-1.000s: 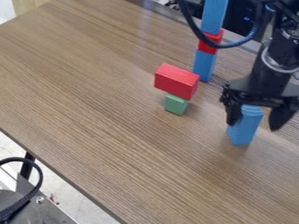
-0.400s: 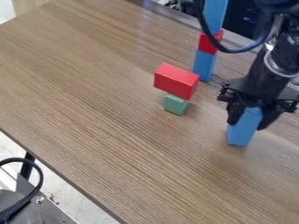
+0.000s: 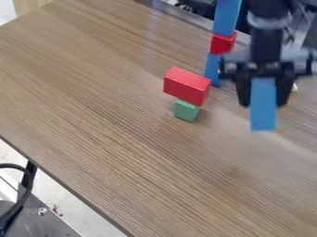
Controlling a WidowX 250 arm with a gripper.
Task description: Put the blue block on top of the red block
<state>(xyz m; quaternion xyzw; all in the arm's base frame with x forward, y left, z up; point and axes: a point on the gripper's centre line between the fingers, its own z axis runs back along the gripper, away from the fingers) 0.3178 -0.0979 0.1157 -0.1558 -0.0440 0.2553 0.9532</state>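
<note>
Camera view, blue block (image 3: pixel 263 118), claw (image 3: pixel 263 103) hiding top

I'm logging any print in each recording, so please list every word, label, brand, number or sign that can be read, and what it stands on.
None can be read.
No lettering is visible on the blue block in the pincer, the red block or the green block under it.

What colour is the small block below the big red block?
The small block is green, seen best in the camera view.
</note>
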